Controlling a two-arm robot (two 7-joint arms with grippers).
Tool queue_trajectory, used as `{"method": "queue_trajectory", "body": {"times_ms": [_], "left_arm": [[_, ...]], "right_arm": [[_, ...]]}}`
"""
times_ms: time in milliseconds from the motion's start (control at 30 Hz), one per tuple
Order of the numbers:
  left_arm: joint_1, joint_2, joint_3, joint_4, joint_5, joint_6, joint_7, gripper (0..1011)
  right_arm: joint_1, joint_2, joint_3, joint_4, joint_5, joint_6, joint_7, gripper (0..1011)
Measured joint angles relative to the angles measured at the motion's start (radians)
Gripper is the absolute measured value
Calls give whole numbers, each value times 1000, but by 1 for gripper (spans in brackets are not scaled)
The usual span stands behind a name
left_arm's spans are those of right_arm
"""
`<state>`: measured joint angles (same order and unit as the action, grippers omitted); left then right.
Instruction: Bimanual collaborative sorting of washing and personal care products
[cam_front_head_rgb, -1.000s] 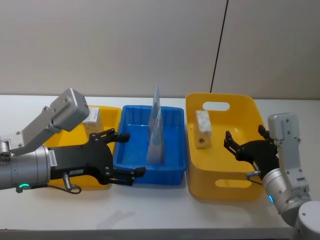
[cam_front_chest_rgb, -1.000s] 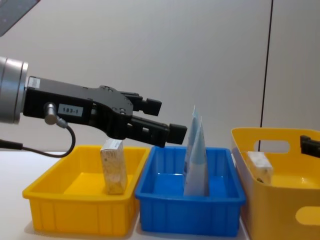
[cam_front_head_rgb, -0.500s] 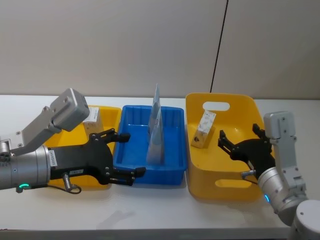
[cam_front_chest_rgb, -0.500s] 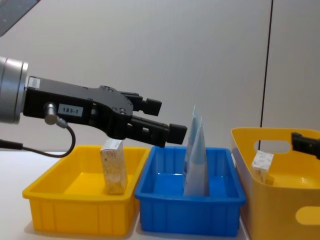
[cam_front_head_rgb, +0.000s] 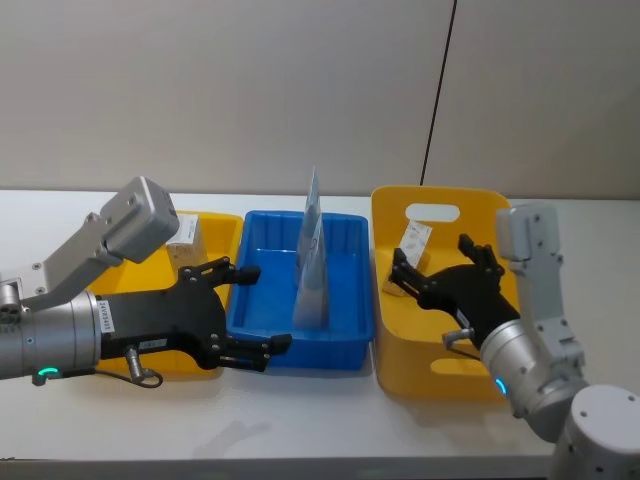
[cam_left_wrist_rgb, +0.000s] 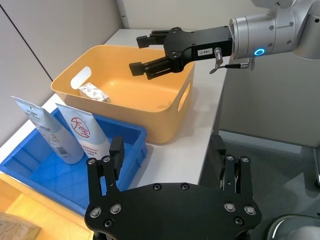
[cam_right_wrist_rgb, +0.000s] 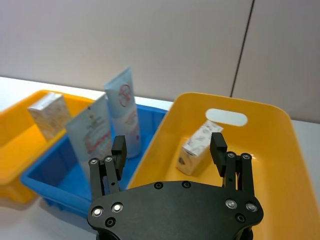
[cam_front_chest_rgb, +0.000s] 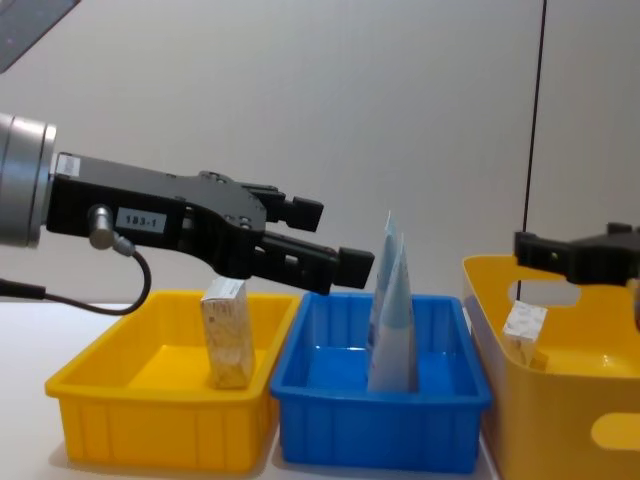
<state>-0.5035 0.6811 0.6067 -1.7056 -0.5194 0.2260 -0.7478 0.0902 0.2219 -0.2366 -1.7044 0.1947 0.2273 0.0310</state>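
My view gives a plain white counter (cam_front_head_rgb: 300, 430) under a flat grey-beige wall (cam_front_head_rgb: 200, 90) with one thin dark line (cam_front_head_rgb: 438, 95) running down it. Three smooth moulded plastic containers stand in a row on the counter: a low yellow tray (cam_front_chest_rgb: 150, 430), a low blue bin (cam_front_chest_rgb: 380, 435) and a tall yellow bin (cam_front_head_rgb: 440, 385) with rounded corners and oval handle slots.

A small soft block pack (cam_front_chest_rgb: 228, 335), whitish-beige with a faint pattern, stands upright in the low yellow tray; two pale-blue squeeze tubes, rounded at the base and tapering to thin top edges, stand upright close together in the blue bin; a second block pack (cam_right_wrist_rgb: 199, 145) sits tilted inside the tall yellow bin near its far wall.

My left end effector (cam_front_head_rgb: 264, 308), matte black, hangs over the seam between tray and blue bin, fingers spread and gripping nothing; my right end effector (cam_left_wrist_rgb: 137, 53) reaches over the tall yellow bin, fingers apart, empty, the tilted pack lying below and beyond its tips.
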Motion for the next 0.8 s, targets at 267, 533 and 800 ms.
{"method": "queue_trajectory", "body": {"times_ms": [267,533,800], "left_arm": [[0,0,0,0,0,0,0,1001],[0,0,0,0,0,0,0,1001],[0,0,0,0,0,0,0,1002]], "right_arm": [[15,-29,-18,-20,16,53,14,1003],[38,-50,-35,-22,29,109,35,1003],[79,-54,-57,1,32,159,75,1003]]}}
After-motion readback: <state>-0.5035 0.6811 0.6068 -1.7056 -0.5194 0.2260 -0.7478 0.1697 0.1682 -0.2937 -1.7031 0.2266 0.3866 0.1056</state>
